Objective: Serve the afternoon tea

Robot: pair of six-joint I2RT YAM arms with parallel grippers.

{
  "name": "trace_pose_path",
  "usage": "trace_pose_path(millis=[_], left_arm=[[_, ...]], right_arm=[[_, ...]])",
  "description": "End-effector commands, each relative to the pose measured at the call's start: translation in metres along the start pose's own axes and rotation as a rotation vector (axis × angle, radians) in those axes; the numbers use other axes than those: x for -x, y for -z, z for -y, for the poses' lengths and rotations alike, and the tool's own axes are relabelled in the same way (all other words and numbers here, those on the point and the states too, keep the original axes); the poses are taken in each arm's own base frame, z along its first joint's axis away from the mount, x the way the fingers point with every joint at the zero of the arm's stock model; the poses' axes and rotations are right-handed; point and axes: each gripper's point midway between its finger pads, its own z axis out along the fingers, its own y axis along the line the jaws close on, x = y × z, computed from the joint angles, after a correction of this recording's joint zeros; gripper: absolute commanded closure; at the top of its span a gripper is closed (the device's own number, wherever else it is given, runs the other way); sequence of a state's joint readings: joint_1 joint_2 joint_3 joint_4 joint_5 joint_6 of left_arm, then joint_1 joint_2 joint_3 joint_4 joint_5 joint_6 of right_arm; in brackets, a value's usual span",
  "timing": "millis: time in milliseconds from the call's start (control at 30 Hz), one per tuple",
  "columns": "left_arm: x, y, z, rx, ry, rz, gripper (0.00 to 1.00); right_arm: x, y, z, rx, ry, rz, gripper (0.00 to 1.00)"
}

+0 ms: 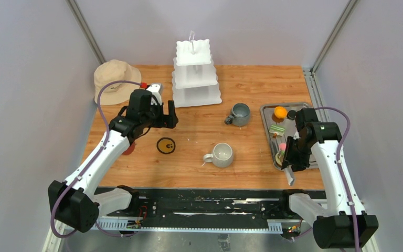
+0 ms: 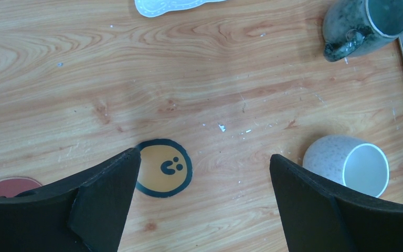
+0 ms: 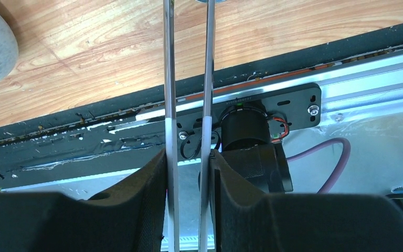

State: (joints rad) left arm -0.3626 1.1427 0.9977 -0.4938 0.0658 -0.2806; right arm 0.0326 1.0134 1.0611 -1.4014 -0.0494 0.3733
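Steel tongs [image 3: 169, 79] are pinched in the right gripper [image 3: 189, 155] over the tray's [image 1: 265, 113] near end, where pastries [image 1: 277, 129] lie. Wide open, the left gripper [image 2: 203, 155] hangs above a smiley coaster [image 2: 163, 168]. Two mugs [image 1: 222, 154] sit mid-table; the white stand [image 1: 195, 73] is at the back.

Plain pale grey walls [image 1: 26, 63] closed in the light-brown wood-grain desk [image 1: 252, 84] on the left, back and right, with slanting silver metal posts [image 1: 86, 31] standing in the two back corners. Along the desk's near edge ran a scuffed black strip [image 1: 178, 207] and a silver aluminium rail [image 1: 189, 229], all under soft, even light.
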Motion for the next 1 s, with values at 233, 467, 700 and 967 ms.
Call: trace_pose_path(millis=[233,467,700,967], left_arm=[[0.005,0.007,0.001,0.001,-0.006,0.043,0.02],[0.005,0.009,0.0,0.009,-0.006,0.045,0.02],[0.008,0.01,0.001,0.002,0.002,0.051,0.02],[0.008,0.012,-0.001,0.013,-0.005,0.05,0.02]], right_arm=[[0.027,0.027,-0.001,-0.001,0.002,0.154,0.99],[0.033,0.031,-0.001,0.0,0.005,0.188,1.0],[0.041,0.039,-0.002,0.01,-0.006,0.252,0.99],[0.033,0.018,-0.006,0.028,-0.004,0.199,0.99]])
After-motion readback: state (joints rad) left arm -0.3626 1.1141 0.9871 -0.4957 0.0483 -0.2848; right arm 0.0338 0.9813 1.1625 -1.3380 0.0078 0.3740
